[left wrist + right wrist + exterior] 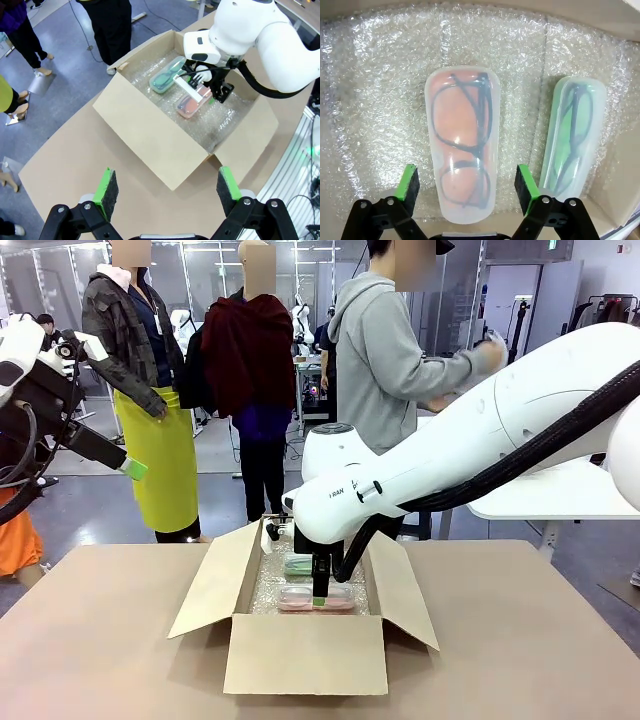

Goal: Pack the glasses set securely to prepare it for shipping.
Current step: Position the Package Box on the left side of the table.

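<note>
Bubble wrap under pink case

Robotics lab hall: grey floor; white worktable; clothes rack behind

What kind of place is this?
Probably a robotics lab: white robot arms at a table, the right gripper reaching into a cardboard box lined with bubble wrap, a white workbench behind.
</note>
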`<action>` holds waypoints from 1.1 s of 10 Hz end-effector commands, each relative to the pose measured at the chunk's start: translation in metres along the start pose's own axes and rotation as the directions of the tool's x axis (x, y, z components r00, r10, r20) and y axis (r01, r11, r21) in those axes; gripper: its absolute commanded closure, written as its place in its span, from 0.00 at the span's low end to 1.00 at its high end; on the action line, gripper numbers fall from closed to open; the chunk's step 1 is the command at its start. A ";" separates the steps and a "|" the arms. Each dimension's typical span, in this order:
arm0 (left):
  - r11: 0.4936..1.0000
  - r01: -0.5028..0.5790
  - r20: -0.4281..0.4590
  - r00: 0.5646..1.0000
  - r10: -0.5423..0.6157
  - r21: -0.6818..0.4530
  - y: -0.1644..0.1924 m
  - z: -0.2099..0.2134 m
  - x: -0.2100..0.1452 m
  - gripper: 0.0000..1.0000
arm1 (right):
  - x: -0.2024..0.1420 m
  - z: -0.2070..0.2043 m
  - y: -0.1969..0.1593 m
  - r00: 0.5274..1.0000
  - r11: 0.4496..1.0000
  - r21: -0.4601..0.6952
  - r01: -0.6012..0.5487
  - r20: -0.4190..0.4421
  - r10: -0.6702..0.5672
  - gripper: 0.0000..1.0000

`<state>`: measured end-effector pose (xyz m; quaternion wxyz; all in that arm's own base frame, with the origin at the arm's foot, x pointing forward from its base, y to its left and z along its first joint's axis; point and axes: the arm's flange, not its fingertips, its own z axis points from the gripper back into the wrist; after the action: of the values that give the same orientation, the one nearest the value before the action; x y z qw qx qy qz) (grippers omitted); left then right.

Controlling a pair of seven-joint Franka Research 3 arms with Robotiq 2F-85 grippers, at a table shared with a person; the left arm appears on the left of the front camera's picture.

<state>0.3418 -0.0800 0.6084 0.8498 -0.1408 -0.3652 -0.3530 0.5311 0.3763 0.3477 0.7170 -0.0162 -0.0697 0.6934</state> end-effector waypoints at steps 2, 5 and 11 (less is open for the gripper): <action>1.000 -0.001 0.011 1.000 0.001 -0.017 0.001 0.002 0.000 0.00 | -0.021 0.053 0.011 0.996 0.996 -0.022 0.082 0.026 -0.081 0.00; 1.000 -0.001 0.011 1.000 0.001 -0.017 0.001 0.002 0.000 0.00 | -0.061 0.092 0.017 0.973 0.975 -0.042 0.217 0.095 -0.212 0.00; 1.000 -0.001 0.011 1.000 0.001 -0.017 0.001 0.002 0.000 0.00 | -0.192 0.157 0.059 0.714 0.764 0.003 0.645 0.354 -0.604 0.00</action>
<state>0.3418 -0.0798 0.6085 0.8498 -0.1408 -0.3654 -0.3529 0.4776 0.1907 0.4826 0.8746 0.0829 -0.2073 0.4304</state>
